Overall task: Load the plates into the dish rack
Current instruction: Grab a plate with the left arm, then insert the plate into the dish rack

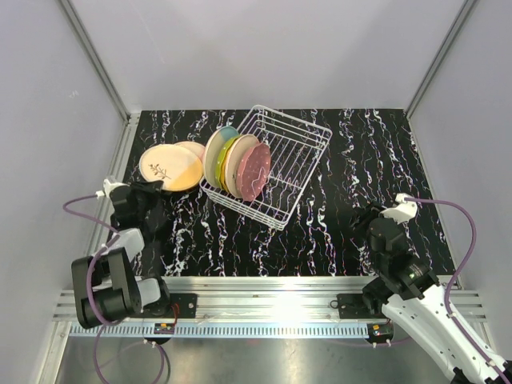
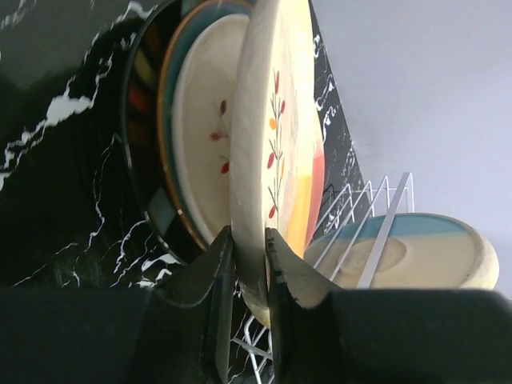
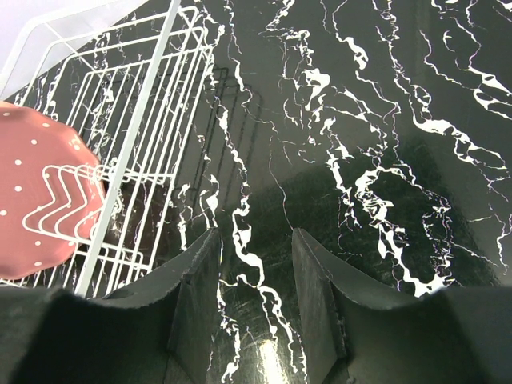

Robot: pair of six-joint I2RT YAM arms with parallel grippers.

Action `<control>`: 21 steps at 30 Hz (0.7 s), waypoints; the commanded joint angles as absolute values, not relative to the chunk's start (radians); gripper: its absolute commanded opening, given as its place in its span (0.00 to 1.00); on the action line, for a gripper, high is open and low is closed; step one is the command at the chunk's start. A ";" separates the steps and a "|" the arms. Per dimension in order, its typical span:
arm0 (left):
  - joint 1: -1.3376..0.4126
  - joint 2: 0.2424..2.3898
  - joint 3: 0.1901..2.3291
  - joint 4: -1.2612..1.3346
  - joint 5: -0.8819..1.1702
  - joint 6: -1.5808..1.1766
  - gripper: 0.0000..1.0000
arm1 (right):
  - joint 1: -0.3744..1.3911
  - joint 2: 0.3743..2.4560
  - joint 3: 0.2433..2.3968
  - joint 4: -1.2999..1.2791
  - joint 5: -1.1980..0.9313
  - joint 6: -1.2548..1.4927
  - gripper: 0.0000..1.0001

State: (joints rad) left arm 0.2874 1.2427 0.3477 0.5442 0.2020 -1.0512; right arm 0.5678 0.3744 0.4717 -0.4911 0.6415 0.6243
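Observation:
The white wire dish rack [image 1: 292, 156] stands mid-table and holds several upright plates at its left end: cream-blue [image 1: 214, 150], yellow-green [image 1: 227, 160], a pale pink one [image 1: 240, 162] and a dotted maroon one [image 1: 256, 171]. To its left lies a stack topped by the peach sprig plate [image 1: 170, 166]. My left gripper [image 1: 160, 186] is shut on that plate's near rim [image 2: 276, 144]; a teal-rimmed plate [image 2: 196, 136] and a black plate [image 2: 138, 120] lie under it. My right gripper [image 1: 368, 218] is open and empty over bare table [image 3: 254, 264].
The rack's right half [image 1: 300, 148] has bare tines. In the right wrist view the rack [image 3: 152, 120] and the dotted plate [image 3: 40, 192] are to the left. Grey walls enclose the black marbled table [image 1: 360, 160]. Another plate edge [image 1: 194, 148] shows behind the stack.

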 commanded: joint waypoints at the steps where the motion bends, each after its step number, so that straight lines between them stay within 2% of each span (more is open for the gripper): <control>1: 0.278 1.135 0.478 0.422 0.158 -0.922 0.00 | 0.566 0.370 0.518 -0.468 0.632 0.614 0.48; 11: 0.198 1.078 0.756 0.037 0.028 -0.718 0.00 | 0.568 0.399 0.555 -0.489 0.592 0.626 0.50; 21: 0.167 1.028 0.891 -0.081 -0.032 -0.611 0.00 | 0.568 0.417 0.609 -0.529 0.583 0.635 0.49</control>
State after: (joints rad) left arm 0.1783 1.0985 0.7731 -0.1383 0.0116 -0.6712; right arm 0.5678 0.4091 0.5541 -0.5213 0.5850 0.6327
